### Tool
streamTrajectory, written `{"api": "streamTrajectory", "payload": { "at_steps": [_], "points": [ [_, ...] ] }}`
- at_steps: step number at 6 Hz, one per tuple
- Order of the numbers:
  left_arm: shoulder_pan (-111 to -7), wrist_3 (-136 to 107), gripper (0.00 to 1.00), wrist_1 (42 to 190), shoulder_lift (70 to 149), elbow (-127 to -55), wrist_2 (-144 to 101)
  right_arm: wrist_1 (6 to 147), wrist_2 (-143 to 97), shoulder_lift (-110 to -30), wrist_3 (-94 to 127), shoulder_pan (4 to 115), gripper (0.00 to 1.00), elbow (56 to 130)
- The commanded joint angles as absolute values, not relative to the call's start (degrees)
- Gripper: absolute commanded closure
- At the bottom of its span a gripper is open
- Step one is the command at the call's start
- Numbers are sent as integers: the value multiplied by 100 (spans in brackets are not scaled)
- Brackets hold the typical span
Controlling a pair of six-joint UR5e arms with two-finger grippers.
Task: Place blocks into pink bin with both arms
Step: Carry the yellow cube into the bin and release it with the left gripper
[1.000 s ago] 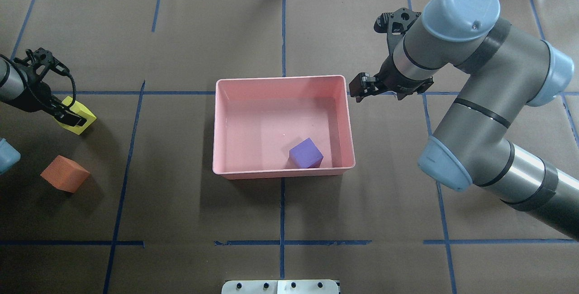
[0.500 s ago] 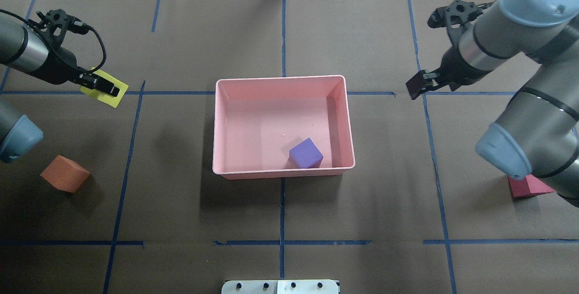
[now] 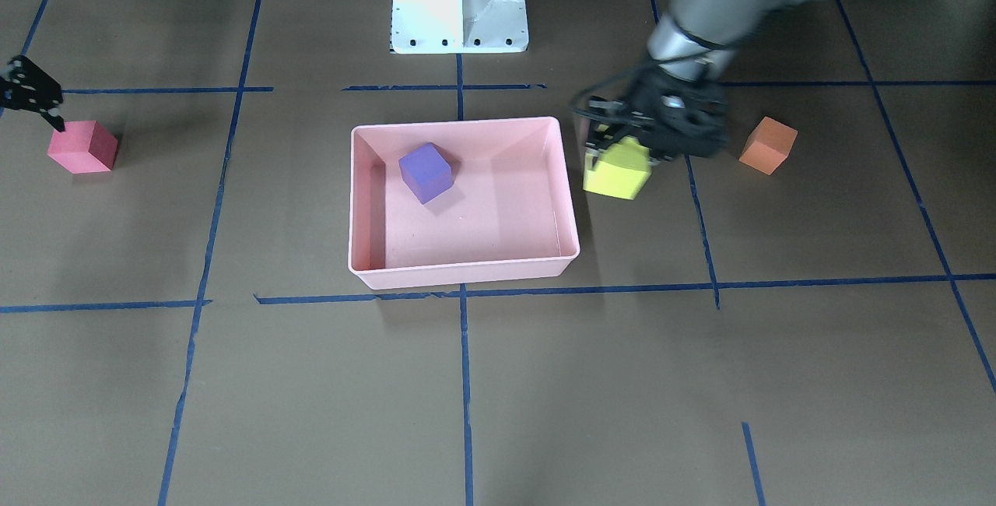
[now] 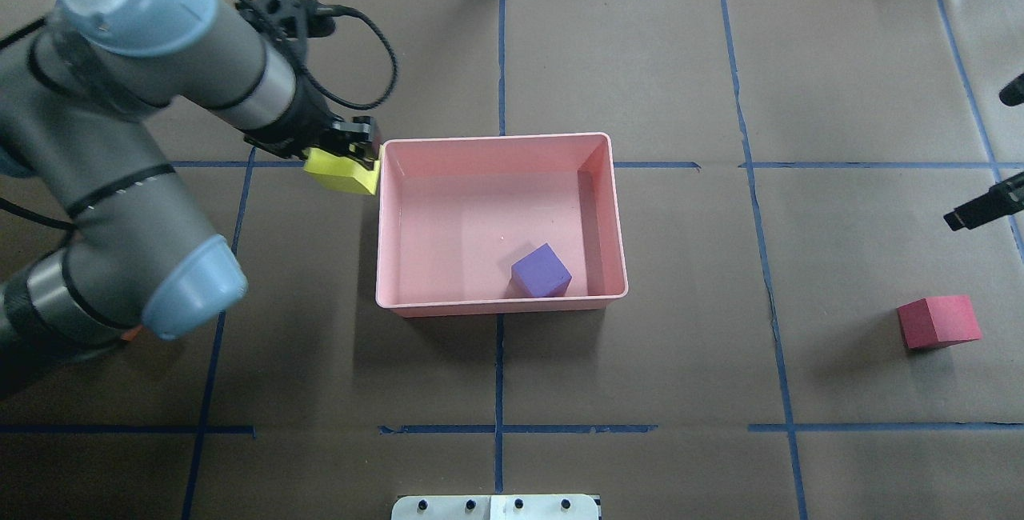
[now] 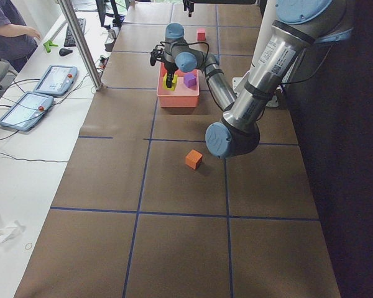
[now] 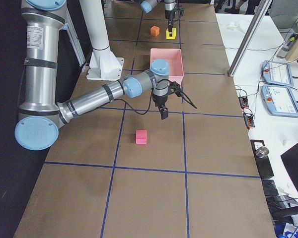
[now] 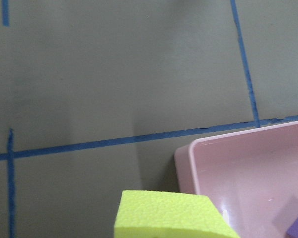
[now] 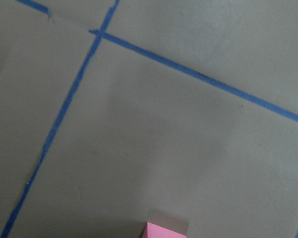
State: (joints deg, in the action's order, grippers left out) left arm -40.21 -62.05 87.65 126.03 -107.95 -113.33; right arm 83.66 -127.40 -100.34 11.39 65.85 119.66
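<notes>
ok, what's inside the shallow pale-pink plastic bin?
Only the purple foam cube, on the bin floor near a corner. Overhead view shows the whole floor; nothing is covered.

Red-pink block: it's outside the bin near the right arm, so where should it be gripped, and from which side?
Grip the red-pink block across two opposite side faces, coming straight down from above. It sits flat on the table, nothing beside it in the way. Its faces look slightly turned off the blue tape lines, so the wrist probably needs rotating to match.
</notes>
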Motion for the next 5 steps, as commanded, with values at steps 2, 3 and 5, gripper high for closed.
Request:
{"api": "streamTrajectory", "payload": {
  "at_steps": [2, 3, 5],
  "points": [
    [-3419, -7102, 0, 8587, 13157, -10503, -10731, 5621, -12718, -11029, 2279, 6618, 0, 10862],
    [-3419, -7102, 0, 8587, 13149, -10512, -10731, 4824, -12648, -11039, 3120, 6375, 1, 10480],
    [-3419, -7102, 0, 8587, 13131, -10538, -10723, 4781, -12096, -10987, 4283, 5655, 1, 10494]
  ]
}}
